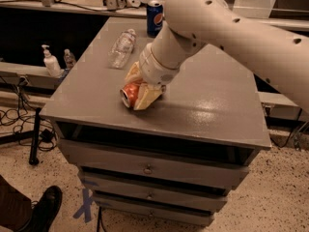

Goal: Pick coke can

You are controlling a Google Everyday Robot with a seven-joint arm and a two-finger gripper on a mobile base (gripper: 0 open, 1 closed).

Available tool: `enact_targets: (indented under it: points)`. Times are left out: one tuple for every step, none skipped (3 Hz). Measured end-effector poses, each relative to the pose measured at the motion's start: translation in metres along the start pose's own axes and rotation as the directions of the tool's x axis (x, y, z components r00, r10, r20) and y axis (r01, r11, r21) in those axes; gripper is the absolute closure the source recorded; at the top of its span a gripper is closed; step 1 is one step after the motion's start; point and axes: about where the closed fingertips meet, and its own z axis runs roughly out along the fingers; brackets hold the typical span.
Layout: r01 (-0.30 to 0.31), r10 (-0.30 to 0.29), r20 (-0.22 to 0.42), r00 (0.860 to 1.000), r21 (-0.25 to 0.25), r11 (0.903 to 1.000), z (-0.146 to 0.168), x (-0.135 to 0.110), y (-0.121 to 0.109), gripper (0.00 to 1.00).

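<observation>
The tool (pixel 137 90) straddles the coke can (pixel 129 94), its two pale fingers closing in on opposite sides. The can lies on its side near the tabletop's (pixel 207 105) front edge. A clear bottle (pixel 121 47) lies at 11 o'clock, a Pepsi can (pixel 154 17) at 12.

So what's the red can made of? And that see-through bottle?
The coke can, lying on its side in the tool near the front of the table, looks like thin painted metal: its end glints silvery. The bottle behind it looks like clear plastic, since the grey top shows through it.
</observation>
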Motion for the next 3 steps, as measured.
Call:
enact_targets:
  points:
    - [0.0,0.0,-0.014,1.0,0.005,1.0,-0.006,0.0,-0.004,0.87]
    - [-0.012,0.013,-0.03,0.999,0.021,0.9997,-0.02,-0.001,-0.011,1.0]
    - [-0.054,0.056,-0.032,0.998,0.05,0.9973,-0.041,-0.002,-0.023,1.0]
